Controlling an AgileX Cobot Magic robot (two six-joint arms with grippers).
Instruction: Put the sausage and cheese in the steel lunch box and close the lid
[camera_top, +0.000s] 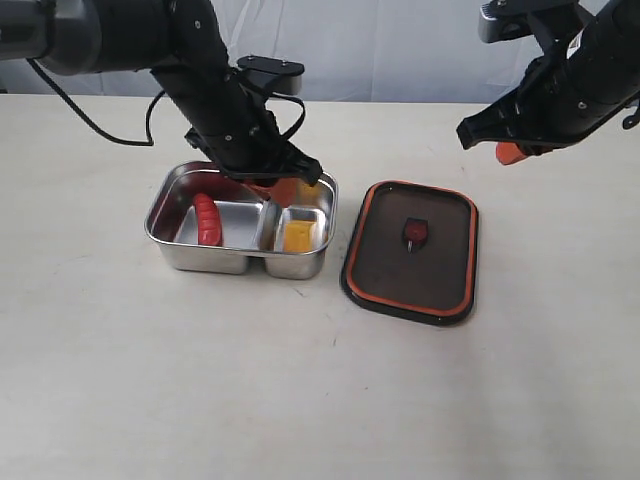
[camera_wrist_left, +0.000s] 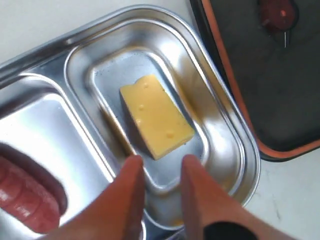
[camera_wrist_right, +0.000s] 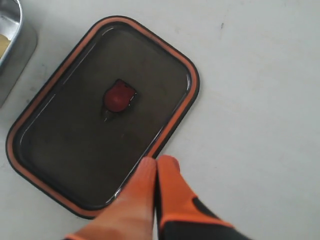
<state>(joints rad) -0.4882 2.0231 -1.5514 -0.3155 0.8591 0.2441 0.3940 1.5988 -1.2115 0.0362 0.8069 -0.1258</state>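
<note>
In the larger, left-hand compartment of the steel lunch box (camera_top: 240, 262) the sausage (camera_top: 207, 219) lay along the floor, close to the outer wall. Over the divider hung the left tool (camera_wrist_left: 161, 162), its orange fingers parted by a modest gap and holding nothing. Just beyond their tips the cheese (camera_wrist_left: 156, 121) lay flat and free in the smaller compartment, askew to its walls. To the right of the box, near it but not touching, the lid (camera_top: 430, 275) lay flat on the surface (camera_top: 300, 400) with its orange-red seal and centre valve (camera_top: 415, 233) facing up. The right tool (camera_wrist_right: 156, 165) hovered high by the lid's right side, fingers pressed together and empty. Both foods looked placed, so the lid was probably what remained, and that was where trouble seemed likeliest. A thin lid lying flush offers little to pinch, so closed or poorly aimed fingers might only push it across the surface or into the box. With the seal up, it would likely need turning over, and a loose hold could drop it mid-turn. If the left arm lingered over the box, the two arms might clash, or the lid might land crooked.
</note>
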